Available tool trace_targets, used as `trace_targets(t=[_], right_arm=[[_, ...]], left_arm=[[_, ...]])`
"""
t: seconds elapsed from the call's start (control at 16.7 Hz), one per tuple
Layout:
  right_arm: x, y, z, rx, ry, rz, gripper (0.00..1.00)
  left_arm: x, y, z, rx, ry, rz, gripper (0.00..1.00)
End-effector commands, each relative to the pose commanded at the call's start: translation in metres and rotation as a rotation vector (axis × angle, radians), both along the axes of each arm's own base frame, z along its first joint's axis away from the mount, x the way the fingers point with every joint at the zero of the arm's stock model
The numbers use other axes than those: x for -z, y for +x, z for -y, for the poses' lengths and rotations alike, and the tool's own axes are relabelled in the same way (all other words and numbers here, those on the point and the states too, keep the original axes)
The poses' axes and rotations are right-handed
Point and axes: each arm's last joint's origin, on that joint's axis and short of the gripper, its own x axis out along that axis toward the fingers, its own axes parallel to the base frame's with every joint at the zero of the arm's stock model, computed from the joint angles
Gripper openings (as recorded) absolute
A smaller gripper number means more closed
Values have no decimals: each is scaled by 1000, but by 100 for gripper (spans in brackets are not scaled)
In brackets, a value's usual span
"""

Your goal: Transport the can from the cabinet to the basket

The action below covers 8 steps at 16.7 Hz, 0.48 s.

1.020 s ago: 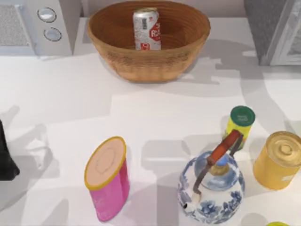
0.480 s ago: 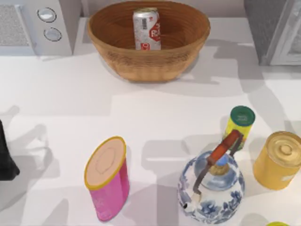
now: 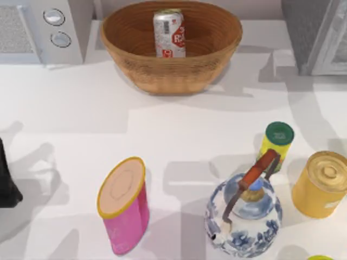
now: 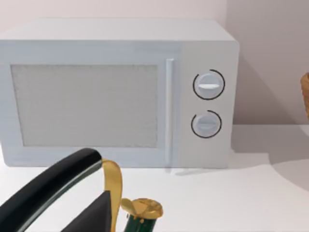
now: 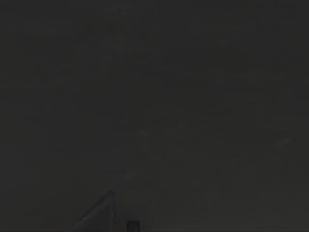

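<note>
The can, silver with a red label, stands upright inside the brown woven basket at the back middle of the table. Nothing is touching the can. The grey speckled cabinet stands at the back right, with its paler door at the frame's edge. In the left wrist view a sliver of the basket shows beside the microwave. The right wrist view is dark.
A microwave stands at the back left. In front are a pink canister, a blue-and-white teapot, a green-lidded yellow bottle and a yellow tin. A dark shape sits at the left edge; a black-handled dark kettle is near the left wrist camera.
The shadows on the table near the cabinet have shifted. The can, the basket and the other objects have not moved.
</note>
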Motion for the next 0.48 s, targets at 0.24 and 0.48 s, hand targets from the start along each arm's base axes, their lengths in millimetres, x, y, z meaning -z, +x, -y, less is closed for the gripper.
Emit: trace_targets(t=[0.24, 0.48], right_arm=[[41, -36, 22, -5, -2, -8, 100], [103, -76, 42, -10, -2, -10, 100]], left_arm=[[0, 0, 0, 0, 0, 0, 100], [0, 0, 0, 0, 0, 0, 100]])
